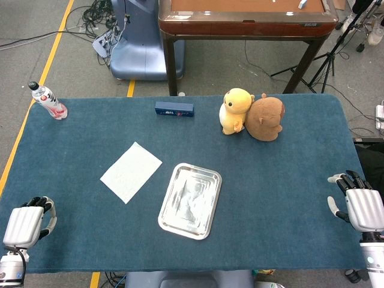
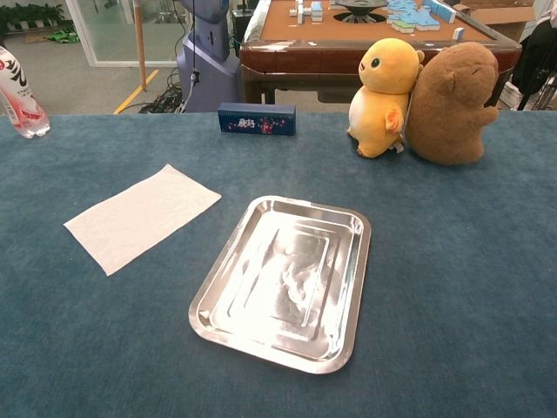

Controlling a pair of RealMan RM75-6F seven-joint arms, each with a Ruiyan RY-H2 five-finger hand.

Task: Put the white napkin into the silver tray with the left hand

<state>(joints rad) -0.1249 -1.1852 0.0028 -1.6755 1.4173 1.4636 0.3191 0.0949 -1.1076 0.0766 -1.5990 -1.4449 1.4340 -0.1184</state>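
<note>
floor [image 1: 54,54]: grey, yellow line | brown game table [image 1: 246,18] behind | tripod [image 1: 327,57] at right | cables [image 1: 99,12]

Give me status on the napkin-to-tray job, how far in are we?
Nothing is done yet. The white napkin lies flat on the blue tablecloth, beside the silver tray and clear of it; the tray holds nothing. Nothing is in hand: the left hand sits at the table's near left corner, holding nothing, and the right hand sits at the right edge. The whole job is left: reach, grasp, carry, release in the tray.

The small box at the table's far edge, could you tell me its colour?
Dark blue box, seen best in the chest view.
</note>
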